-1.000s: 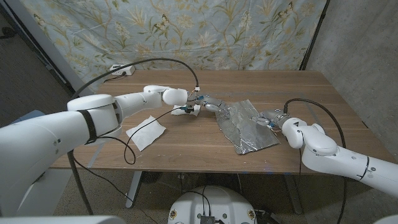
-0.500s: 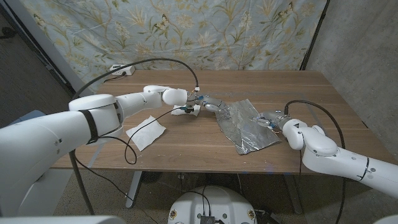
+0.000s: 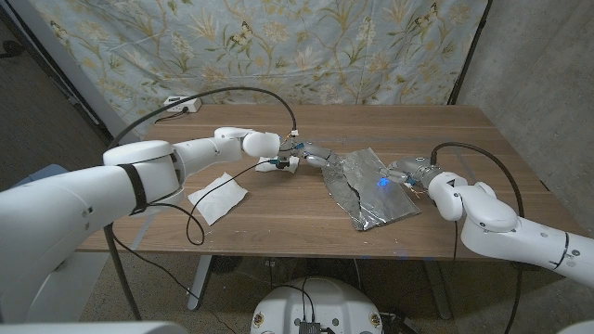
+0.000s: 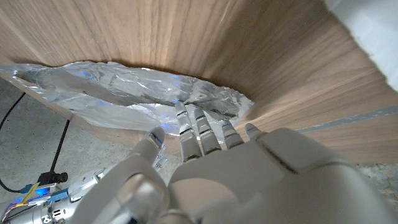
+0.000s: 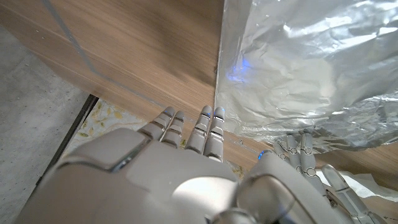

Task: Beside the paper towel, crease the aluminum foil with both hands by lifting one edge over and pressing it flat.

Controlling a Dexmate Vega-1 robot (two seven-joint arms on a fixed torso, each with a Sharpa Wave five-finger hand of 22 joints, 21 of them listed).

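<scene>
Right hand [image 3: 408, 171] now farther along foil [image 3: 369, 188]

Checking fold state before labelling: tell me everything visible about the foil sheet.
The crinkled silver aluminum foil sheet lies on the brown wooden table, right of the white paper towel and apart from it. It is wrinkled, roughly rectangular and skewed, partly raised rather than pressed flat. The left robot hand touches its far-left corner; the right robot hand sits at its right edge, fingertips by the rim. A blue glint shows on it.
</scene>
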